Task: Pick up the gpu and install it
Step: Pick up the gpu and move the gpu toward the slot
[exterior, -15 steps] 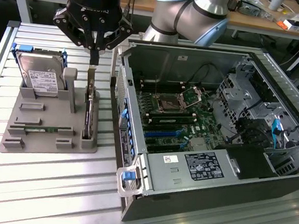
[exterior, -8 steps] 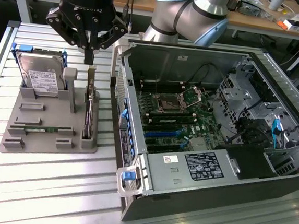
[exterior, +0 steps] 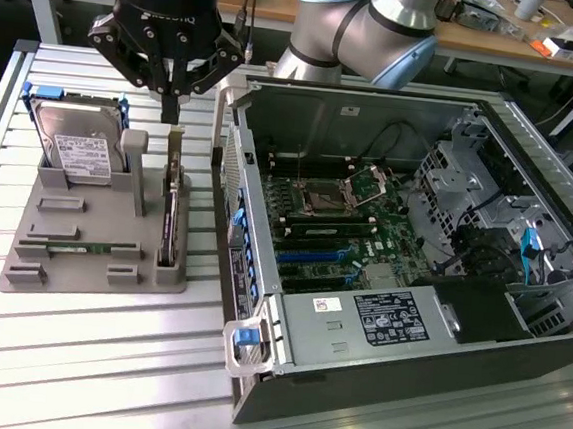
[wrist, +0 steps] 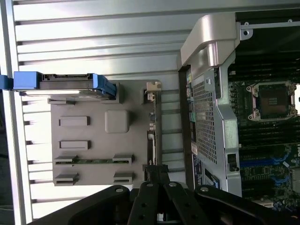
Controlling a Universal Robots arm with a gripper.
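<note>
From where I stood, the job was at its pick-up step: the graphics card (exterior: 170, 219) had not been lifted and stood on its thin edge in a slot of the grey holder (exterior: 73, 246), on the table (exterior: 83, 357) at the exterior view's left, just beside the open computer case (exterior: 357, 331). The claw (exterior: 172, 114) hung straight above the nearer part of the card, its two fingers pressed together into a narrow point some way above the card's top edge. They did not pinch that edge but merely met over it. A hard drive (exterior: 76, 151) stood upright in the same holder, further to the exterior view's left and apart from the claw. Inside the case the main board lay bare, with its blue slots (exterior: 313, 255) empty, so nothing was installed yet. To my eye a lift here called for a firm, square hold on that thin edge and a straight pull upward, since the card sat close between the holder's walls and any tilt could jam it or let it slip.
</note>
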